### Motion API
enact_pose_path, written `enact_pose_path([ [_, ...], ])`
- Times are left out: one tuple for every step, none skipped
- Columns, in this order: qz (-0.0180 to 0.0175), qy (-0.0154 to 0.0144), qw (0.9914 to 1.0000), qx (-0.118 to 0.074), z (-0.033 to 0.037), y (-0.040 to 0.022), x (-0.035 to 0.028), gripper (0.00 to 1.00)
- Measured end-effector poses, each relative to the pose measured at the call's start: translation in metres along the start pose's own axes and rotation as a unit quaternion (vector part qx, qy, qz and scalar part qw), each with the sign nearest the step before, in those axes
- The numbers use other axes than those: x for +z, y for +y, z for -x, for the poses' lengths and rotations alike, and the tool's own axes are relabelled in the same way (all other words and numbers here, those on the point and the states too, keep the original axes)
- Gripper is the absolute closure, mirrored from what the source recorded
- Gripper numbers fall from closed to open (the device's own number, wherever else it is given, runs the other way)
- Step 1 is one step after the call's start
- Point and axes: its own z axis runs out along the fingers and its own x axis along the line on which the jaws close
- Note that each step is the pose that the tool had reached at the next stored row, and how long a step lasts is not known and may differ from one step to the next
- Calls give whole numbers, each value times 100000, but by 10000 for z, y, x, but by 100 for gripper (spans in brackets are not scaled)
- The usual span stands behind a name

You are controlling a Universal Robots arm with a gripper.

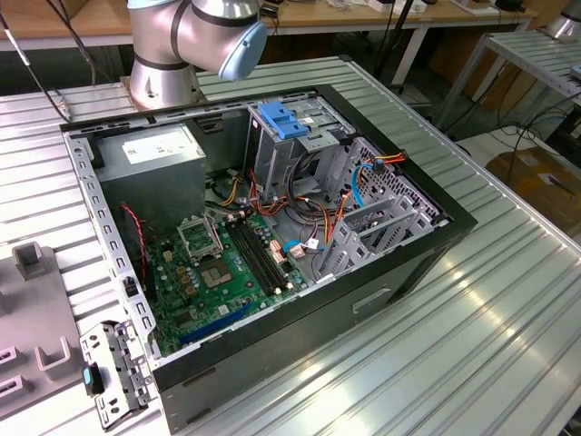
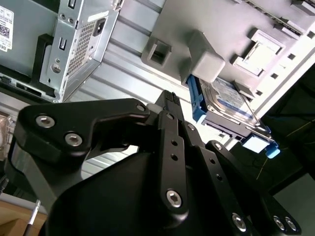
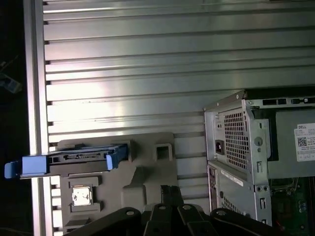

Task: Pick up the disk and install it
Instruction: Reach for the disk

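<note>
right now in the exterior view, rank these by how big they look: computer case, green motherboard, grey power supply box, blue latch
1. computer case, by far the largest
2. green motherboard
3. grey power supply box, not far behind the motherboard
4. blue latch, smallest
</note>
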Motion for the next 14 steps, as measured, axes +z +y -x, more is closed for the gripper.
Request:
enact_pose_path([
  [1,0,100000,-4,-53,10,0,89],
  [4,-6,100000,2,-91,20,0,89],
  [1,-2,100000,5,-116,29,0,89],
  [2,-4,100000,8,-145,44,1,89],
  [1,-5,100000,1,-172,55,2,89],
  [6,-9,100000,-5,-230,74,4,89],
  [-2,-1,100000,5,-299,86,4,89],
  [1,-1,100000,6,-333,87,5,89],
  [-1,4,100000,1,-361,87,5,89],
  [2,10,100000,4,-389,88,5,89],
  [-1,33,100000,2,-411,89,5,89],
  [-2,56,100000,1,-435,89,6,89],
  [-1,77,100000,2,-454,88,6,89],
  [-10,119,100000,5,-481,88,6,89],
])
